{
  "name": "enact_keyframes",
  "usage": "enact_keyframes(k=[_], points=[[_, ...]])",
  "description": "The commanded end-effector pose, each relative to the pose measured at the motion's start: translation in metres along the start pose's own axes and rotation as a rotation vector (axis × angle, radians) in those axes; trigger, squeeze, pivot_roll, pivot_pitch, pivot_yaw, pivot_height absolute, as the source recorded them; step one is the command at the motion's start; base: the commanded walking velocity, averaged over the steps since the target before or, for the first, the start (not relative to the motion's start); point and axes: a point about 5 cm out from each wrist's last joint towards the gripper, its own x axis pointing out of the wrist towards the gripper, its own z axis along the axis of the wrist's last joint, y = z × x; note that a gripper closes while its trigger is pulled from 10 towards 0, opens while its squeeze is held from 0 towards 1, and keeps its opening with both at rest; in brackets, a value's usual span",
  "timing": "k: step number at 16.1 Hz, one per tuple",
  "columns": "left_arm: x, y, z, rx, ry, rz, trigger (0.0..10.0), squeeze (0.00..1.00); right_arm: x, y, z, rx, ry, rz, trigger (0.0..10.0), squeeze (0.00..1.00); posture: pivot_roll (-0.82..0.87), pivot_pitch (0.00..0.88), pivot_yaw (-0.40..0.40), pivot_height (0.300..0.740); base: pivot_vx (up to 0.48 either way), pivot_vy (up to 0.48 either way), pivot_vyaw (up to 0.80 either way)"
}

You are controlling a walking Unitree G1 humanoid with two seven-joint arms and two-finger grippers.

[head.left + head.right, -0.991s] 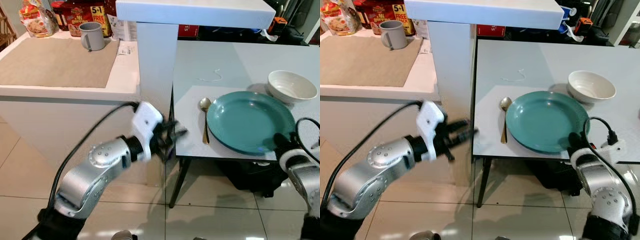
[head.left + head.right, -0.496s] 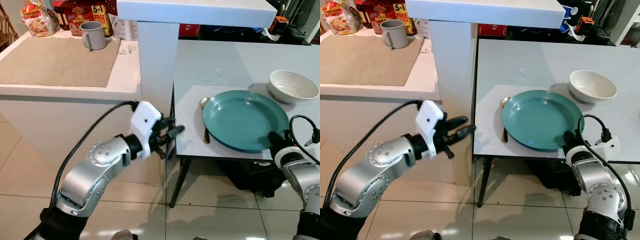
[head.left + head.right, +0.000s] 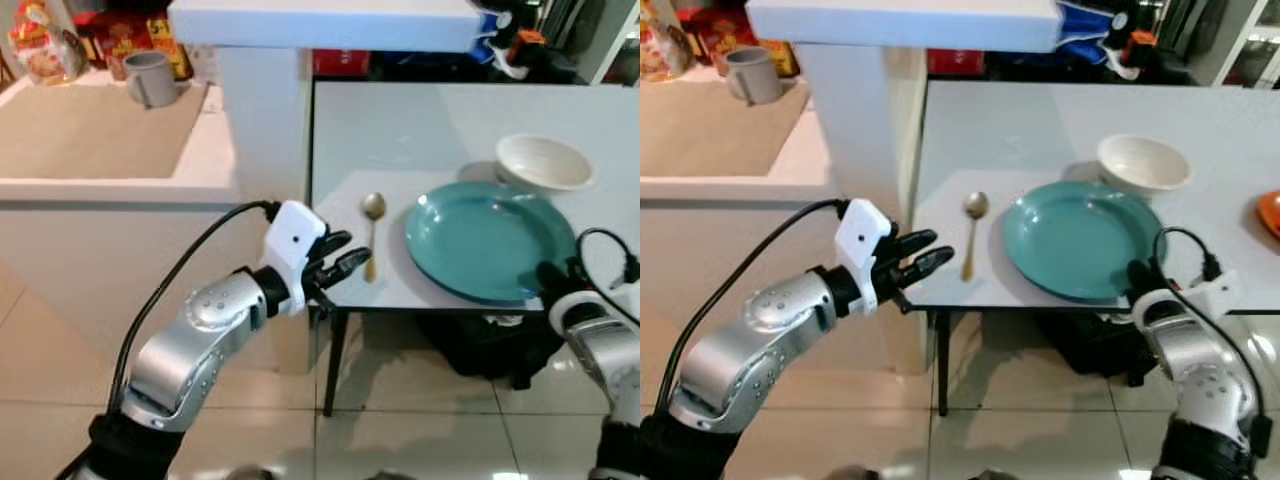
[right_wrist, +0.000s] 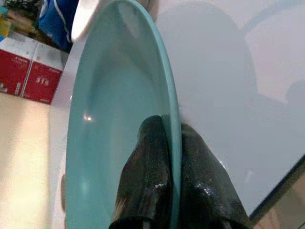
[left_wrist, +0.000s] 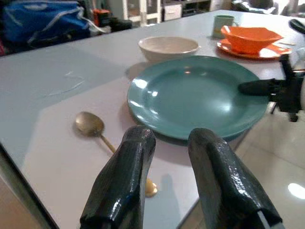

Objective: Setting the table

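Right wrist view shows the right gripper (image 4: 169,179) pinching the near rim of the plate (image 4: 119,124), 1 finger above, 1 below. Ease it along flat and slowly, clear of the spoon (image 3: 373,232). The plate is teal, glossy, at the table (image 3: 430,120) edge. The left gripper (image 3: 340,265) hovers narrowly parted, empty.
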Motion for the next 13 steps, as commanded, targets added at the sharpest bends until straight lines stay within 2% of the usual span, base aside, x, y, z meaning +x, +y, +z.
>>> enact_keyframes(k=[1,6,8,9,10,12,13], points=[[-0.001,0.006,-0.003,0.002,0.017,0.043,10.0,0.00,0.000,0.005,-0.002,-0.012,0.011,0.015,10.0,0.00,0.00,0.063,-0.011,0.740,0.000,0.000,0.00],[-0.003,0.012,0.000,0.016,0.003,0.066,10.0,0.00,0.001,0.023,-0.005,-0.013,0.054,0.115,10.0,0.00,0.01,0.055,-0.012,0.740,0.000,0.000,0.00],[-0.004,0.014,0.000,0.017,0.001,0.072,10.0,0.00,0.002,0.026,-0.006,-0.013,0.056,0.117,10.0,0.00,0.01,0.052,-0.012,0.740,0.000,0.000,0.00],[-0.005,0.013,0.001,0.015,-0.005,0.054,10.0,0.00,0.004,0.027,-0.008,-0.013,0.058,0.118,10.0,0.00,0.01,0.050,-0.012,0.740,0.000,0.000,0.00],[-0.007,0.005,0.003,0.012,-0.007,-0.020,10.0,0.00,0.007,0.031,-0.009,-0.009,0.061,0.124,10.0,0.00,0.01,0.045,-0.010,0.740,0.000,0.000,0.00],[-0.009,-0.003,0.002,0.021,0.007,-0.093,10.0,0.00,0.011,0.035,-0.011,-0.006,0.064,0.127,10.0,0.00,0.01,0.042,-0.009,0.740,0.000,0.000,0.00],[-0.010,-0.009,-0.001,0.031,0.028,-0.148,10.0,0.00,0.018,0.041,-0.015,-0.004,0.069,0.128,10.0,0.00,0.01,0.037,-0.008,0.740,0.000,0.000,0.00]])
